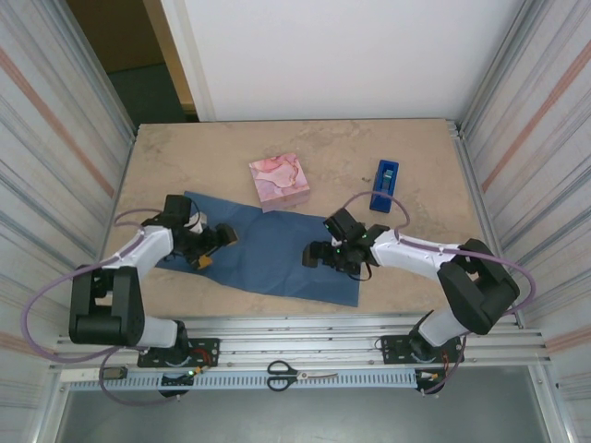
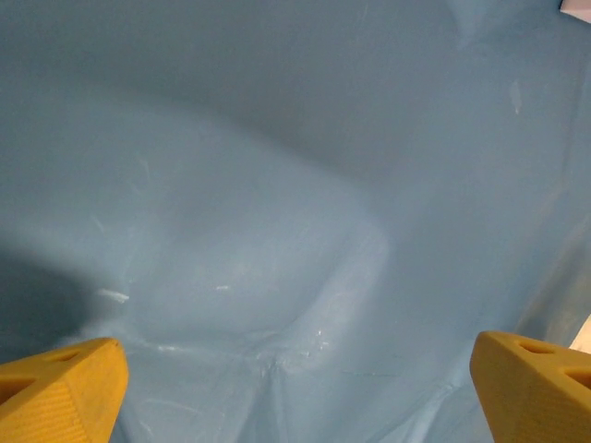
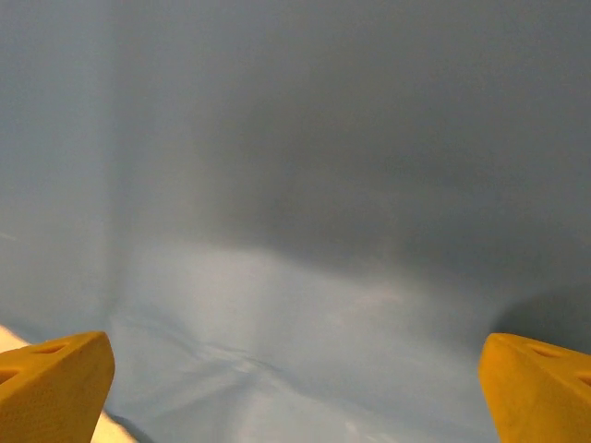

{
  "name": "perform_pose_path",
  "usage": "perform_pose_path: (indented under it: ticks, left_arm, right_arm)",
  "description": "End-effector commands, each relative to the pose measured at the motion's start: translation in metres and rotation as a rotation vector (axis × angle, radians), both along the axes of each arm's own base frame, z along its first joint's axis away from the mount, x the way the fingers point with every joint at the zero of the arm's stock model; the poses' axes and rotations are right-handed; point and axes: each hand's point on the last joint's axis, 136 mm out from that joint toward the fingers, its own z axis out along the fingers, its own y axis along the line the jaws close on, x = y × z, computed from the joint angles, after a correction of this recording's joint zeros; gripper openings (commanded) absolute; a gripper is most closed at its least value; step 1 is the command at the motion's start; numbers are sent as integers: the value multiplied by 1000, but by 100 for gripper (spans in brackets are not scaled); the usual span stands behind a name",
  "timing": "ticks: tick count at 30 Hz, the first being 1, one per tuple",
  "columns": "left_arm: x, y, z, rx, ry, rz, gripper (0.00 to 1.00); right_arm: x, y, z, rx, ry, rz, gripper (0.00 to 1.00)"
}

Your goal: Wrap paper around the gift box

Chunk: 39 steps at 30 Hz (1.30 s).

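Observation:
The pink-and-white marbled gift box (image 1: 280,182) stands on the table just behind the far edge of the paper (image 1: 268,249), a dark blue sheet lying flat. My left gripper (image 1: 216,249) hovers low over the sheet's left part, jaws wide open and empty. My right gripper (image 1: 317,256) is over the sheet's right part, also open and empty. In the left wrist view the paper (image 2: 277,185) looks light blue with a soft crease between the yellow fingertips (image 2: 65,388). The right wrist view shows smooth paper (image 3: 295,185) between its spread yellow fingertips (image 3: 55,383).
A dark-blue tape dispenser (image 1: 385,185) stands right of the box. Scissors (image 1: 300,374) lie on the front rail below the table (image 1: 408,291). Corrugated walls close in both sides.

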Motion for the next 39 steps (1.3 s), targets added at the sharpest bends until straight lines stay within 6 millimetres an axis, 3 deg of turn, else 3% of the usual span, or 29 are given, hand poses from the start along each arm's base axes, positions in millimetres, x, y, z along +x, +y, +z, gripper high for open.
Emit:
perform_pose_path:
  ticks: [1, 8, 15, 19, 22, 25, 27, 29, 34, 39]
  left_arm:
    - [-12, -2, -9, -17, 26, 25, 96]
    - [-39, -9, -25, -58, 90, 43, 95]
    - [-69, -29, -27, -71, 118, 42, 96]
    - [-79, -39, -24, -63, 105, 40, 97]
    - [-73, -45, -10, -71, 36, 36, 98]
    - [-62, -47, 8, -81, -42, 21, 98]
    - [-56, -47, 16, -67, -77, 4, 98]
    - [-54, -47, 18, -55, -84, -17, 97]
    - [-55, -43, 8, -11, -28, -62, 94]
    - [-67, -43, -9, -8, 39, -84, 88]
  right_arm:
    - [-6, -17, -6, -13, 34, -75, 99]
    - [-10, -64, -15, -99, 53, -87, 99]
    - [8, -99, -7, -137, 22, -119, 99]
    - [23, -93, 20, -97, -35, -110, 99]
    - [28, -71, 44, 6, -80, -98, 98]
    - [23, -47, 51, 100, -79, -104, 93]
    - [15, -32, 46, 137, -57, -90, 89]
    - [6, -31, 33, 109, -23, -88, 86]
    - [-5, -54, 0, 3, 64, -100, 83]
    - [-6, -78, -16, -44, 97, -127, 82]
